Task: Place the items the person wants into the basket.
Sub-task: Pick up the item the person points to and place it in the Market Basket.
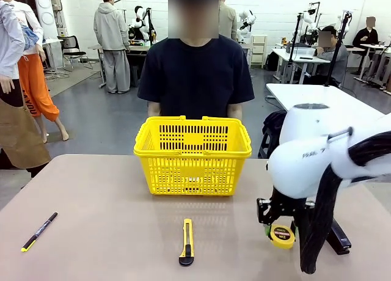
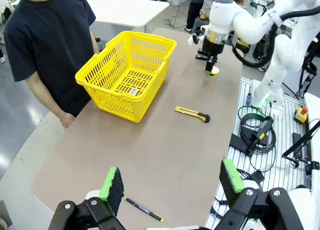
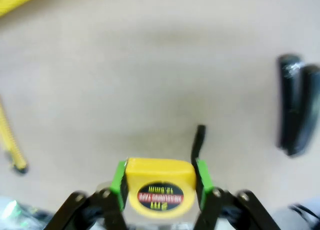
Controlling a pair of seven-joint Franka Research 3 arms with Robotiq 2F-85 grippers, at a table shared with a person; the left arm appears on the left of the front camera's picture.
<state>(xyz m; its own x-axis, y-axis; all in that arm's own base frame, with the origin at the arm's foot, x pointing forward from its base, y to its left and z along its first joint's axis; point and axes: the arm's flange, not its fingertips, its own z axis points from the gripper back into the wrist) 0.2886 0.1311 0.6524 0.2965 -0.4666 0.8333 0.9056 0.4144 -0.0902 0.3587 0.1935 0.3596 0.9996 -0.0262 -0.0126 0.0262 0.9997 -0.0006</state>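
Our left claw [image 2: 171, 181] hangs wide open and empty high above the table. Mid-table, the utility knife [image 1: 186, 242] lies with its long axis pointing at the basket [image 1: 183, 171] behind it. Our right claw [image 1: 279, 229] is clamped on the tape measure [image 3: 159, 189], so the basket lies leftward and farther off, toward the person [image 1: 195, 79]. The label seems to read "2M, MEASURING TAPE".

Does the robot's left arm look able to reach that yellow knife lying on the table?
Probably yes: the left hand is open and holds nothing, and nothing stands between it and the utility knife.
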